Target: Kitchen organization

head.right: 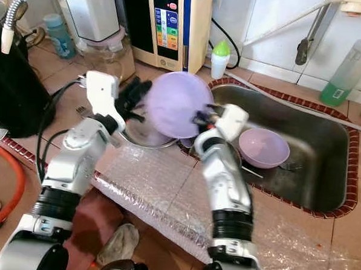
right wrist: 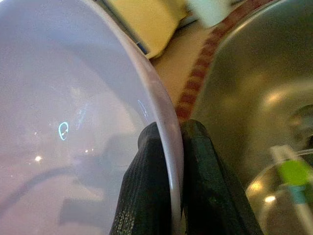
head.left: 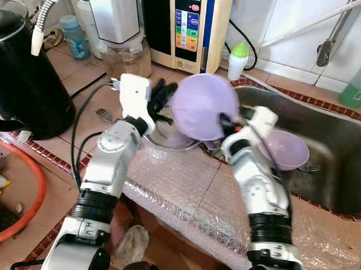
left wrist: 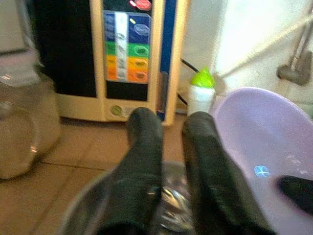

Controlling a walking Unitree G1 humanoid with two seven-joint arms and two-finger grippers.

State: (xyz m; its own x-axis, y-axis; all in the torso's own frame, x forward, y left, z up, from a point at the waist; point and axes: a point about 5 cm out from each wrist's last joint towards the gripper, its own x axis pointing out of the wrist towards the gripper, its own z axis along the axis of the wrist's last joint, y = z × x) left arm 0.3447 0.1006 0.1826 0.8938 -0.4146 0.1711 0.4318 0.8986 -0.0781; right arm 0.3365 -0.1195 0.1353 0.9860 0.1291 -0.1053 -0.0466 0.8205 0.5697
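Right now my right jaws (right wrist: 166, 147) are clenched on the rim of a lilac plastic bowl (head.left: 203, 106), one finger inside the rim and one outside, and I hold it tilted on edge in the air above the tabletop, at the left lip of the steel sink (head.left: 343, 149). My left jaws (left wrist: 166, 161) sit just beside the bowl's left side, fingers parted a little with nothing between them, hovering over a shiny metal bowl (head.left: 165, 137) that stands on the tabletop. A second lilac bowl (head.left: 285, 149) lies upright in the sink basin, well apart from the one I grip. Bubble wrap (head.left: 183, 195) covers the tabletop below my wrists. Behind stand a cream water machine with coloured buttons (head.left: 186, 26), a small white bottle with a green cap (head.left: 238, 59), a glass jar (head.left: 124, 56), and a black kettle (head.left: 20, 78) to my left.
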